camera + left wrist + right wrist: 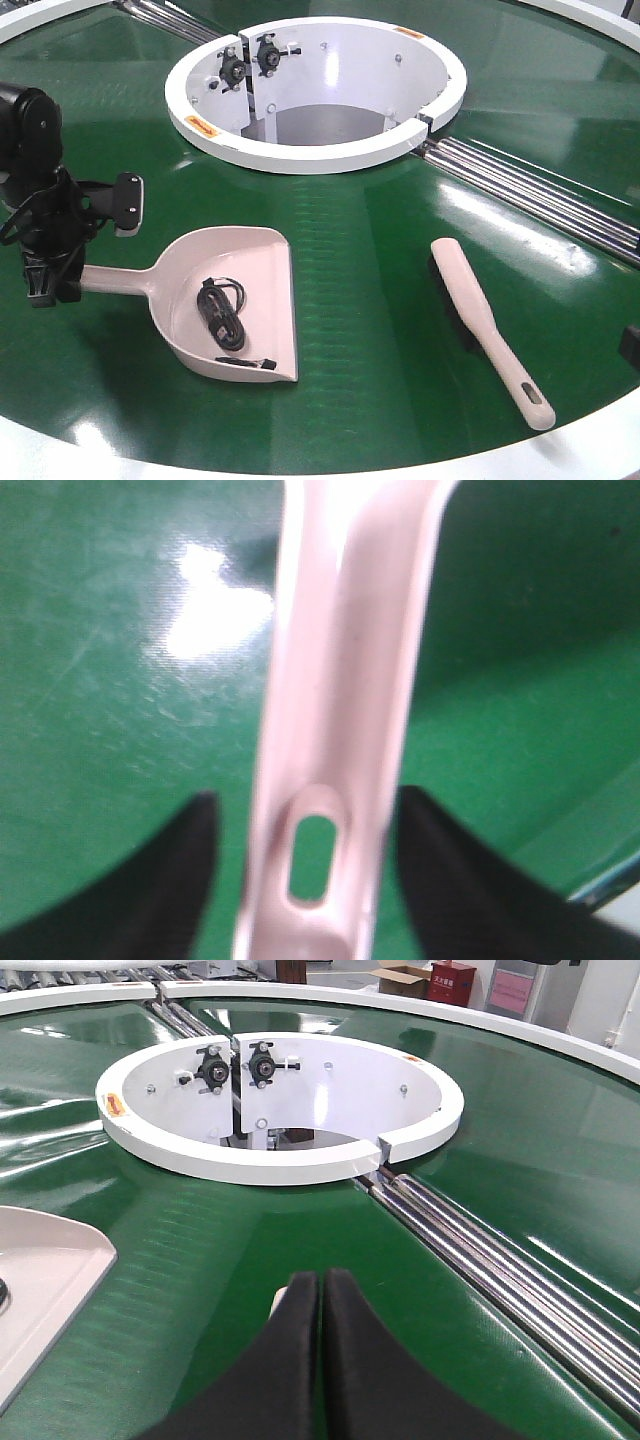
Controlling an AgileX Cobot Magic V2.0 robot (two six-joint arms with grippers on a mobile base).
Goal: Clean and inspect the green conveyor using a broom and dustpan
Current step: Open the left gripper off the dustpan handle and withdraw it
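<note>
Where the dustpan (240,290) lies: flat on the green conveyor (380,250), on the left side, with its wide mouth toward the right and its long handle pointing left, straight into the left claw.
Left claw (310,815): spread apart, one black finger (160,890) on each side of the handle, near the slotted hole at its end. In the left wrist view a thin strip of green shows between each finger and the handle, so it looks like it is not pinching.
In the dustpan: a small black cable (222,310) curled up, and one more little black bit near the front lip.
Broom (490,325): lying on the belt on the right side, well apart from the dustpan. Its bristle end is farther from the front rim and its thin handle end, with the hang hole, points to the near right rim.
Right claw (322,1300): fingers pressed together, holding nothing, well above the belt and facing the white ring (280,1165) and the metal rollers (480,1260).
Nearer arm: the broom is on the right arm's side, so that arm is likely the one to get it.
What the next move turns on: the handle runs straight through the gap of the left claw, so the claw can stay open and lift away, leaving the dustpan lying.
</note>
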